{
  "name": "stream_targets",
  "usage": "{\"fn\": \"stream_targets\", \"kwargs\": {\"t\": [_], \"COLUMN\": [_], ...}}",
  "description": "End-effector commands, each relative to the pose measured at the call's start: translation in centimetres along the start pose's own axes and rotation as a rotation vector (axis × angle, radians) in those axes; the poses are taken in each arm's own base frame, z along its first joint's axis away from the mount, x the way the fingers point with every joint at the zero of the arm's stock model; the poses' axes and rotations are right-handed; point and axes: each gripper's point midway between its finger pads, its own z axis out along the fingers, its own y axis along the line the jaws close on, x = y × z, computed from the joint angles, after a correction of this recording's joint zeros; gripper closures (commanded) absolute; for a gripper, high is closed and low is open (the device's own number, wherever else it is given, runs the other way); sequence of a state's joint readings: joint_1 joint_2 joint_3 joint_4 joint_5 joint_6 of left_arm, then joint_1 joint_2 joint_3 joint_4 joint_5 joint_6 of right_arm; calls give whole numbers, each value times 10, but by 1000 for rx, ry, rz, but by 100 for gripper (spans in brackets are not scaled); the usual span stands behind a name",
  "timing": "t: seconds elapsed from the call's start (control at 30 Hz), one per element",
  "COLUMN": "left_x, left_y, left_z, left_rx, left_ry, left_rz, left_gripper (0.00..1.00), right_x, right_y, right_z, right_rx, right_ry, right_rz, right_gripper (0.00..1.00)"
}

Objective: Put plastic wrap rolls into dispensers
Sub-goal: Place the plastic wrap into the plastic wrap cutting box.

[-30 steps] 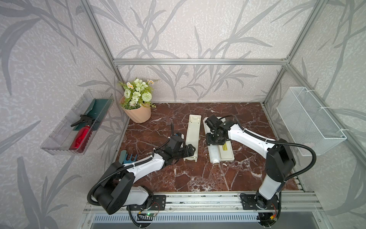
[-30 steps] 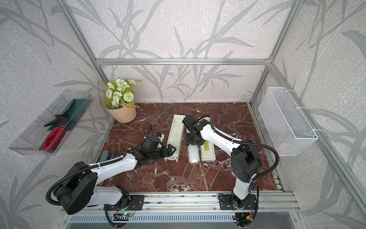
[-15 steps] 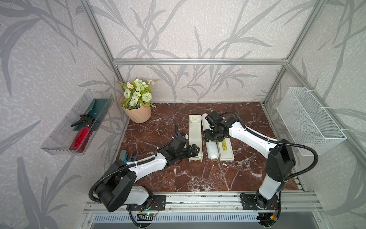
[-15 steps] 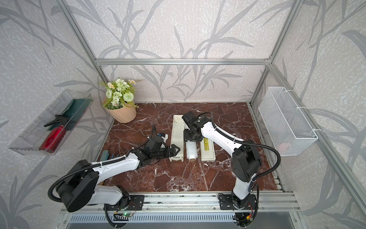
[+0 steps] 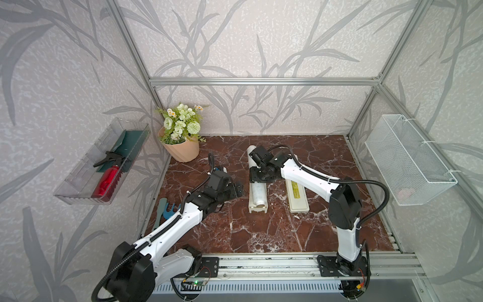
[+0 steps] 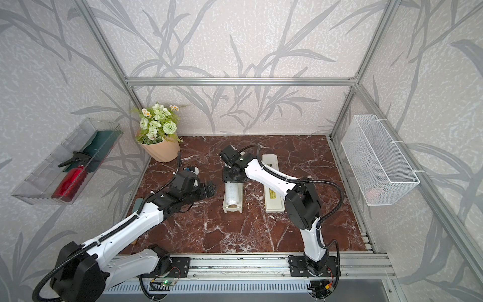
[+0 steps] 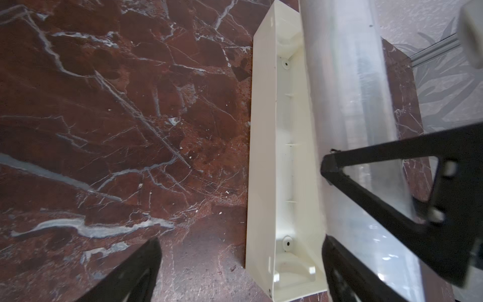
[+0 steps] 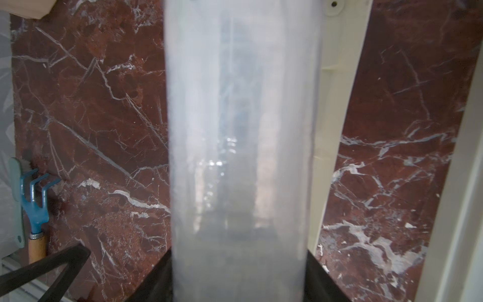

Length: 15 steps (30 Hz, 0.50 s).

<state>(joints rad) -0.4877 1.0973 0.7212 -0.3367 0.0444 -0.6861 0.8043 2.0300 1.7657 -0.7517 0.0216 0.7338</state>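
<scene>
One cream-white plastic trough base (image 5: 257,210) lay lengthwise on the red-brown marble desk (image 5: 235,235), with its flat lid with yellow-green label (image 5: 297,195) just to the right. A whitish translucent film roll (image 5: 257,193) ran along the trough; seated or not, unclear. The left claw (image 5: 237,189) gaped wide and empty, just left of the trough. Farther back, the right claw (image 5: 259,177) gripped the roll mid-length.

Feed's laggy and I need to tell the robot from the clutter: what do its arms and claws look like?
The left arm and right arm have white shells with black joint housings. A black corrugated cable loops along each. The left claw and right claw are black, with angular fingers. Black base plates sit on a silver rail.
</scene>
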Motion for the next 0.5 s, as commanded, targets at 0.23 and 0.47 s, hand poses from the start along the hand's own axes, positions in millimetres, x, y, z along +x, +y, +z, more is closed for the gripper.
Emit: {"fn": "stream_targets", "kwargs": {"t": [0.23, 0.47], "left_x": [3, 5], "left_y": [15, 16], "left_z": [-10, -9], "left_rx": [-50, -40], "left_ry": [3, 3], "left_rz": [19, 18], "left_gripper": [5, 4], "right_x": [-29, -23], "right_y": [-2, -12], "right_z": [23, 45], "right_rx": [56, 102], "right_ry": [-150, -136], "right_rz": [27, 1], "right_gripper": [76, 76]}}
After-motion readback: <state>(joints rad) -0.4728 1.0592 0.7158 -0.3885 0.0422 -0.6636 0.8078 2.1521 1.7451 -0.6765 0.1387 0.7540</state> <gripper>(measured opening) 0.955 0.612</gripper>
